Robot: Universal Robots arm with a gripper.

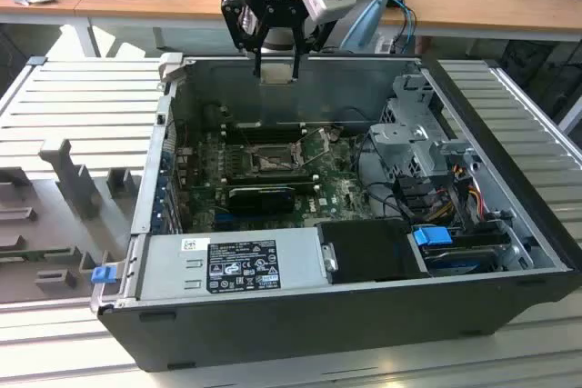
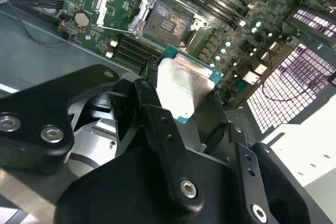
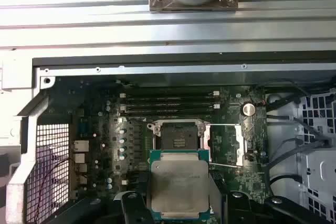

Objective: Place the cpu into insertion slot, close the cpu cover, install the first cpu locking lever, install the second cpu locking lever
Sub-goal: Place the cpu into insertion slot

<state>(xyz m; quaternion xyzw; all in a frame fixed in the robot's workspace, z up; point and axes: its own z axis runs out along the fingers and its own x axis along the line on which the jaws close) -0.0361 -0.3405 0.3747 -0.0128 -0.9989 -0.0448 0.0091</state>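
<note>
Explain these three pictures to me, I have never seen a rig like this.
The black machine at the top of the exterior view is a robot arm ending in a two-fingered gripper. That view comes from a camera off the arm; both wrist views come from cameras riding on the arm. Below lies an open dark grey computer case with a green circuit board inside. The gripper holds the cpu, a small flat square chip with a dull silver-grey top, above the board. The insertion slot, a square dark socket, is empty, and the cpu cover, a thin silver metal frame, lies swung open beside it.
</note>
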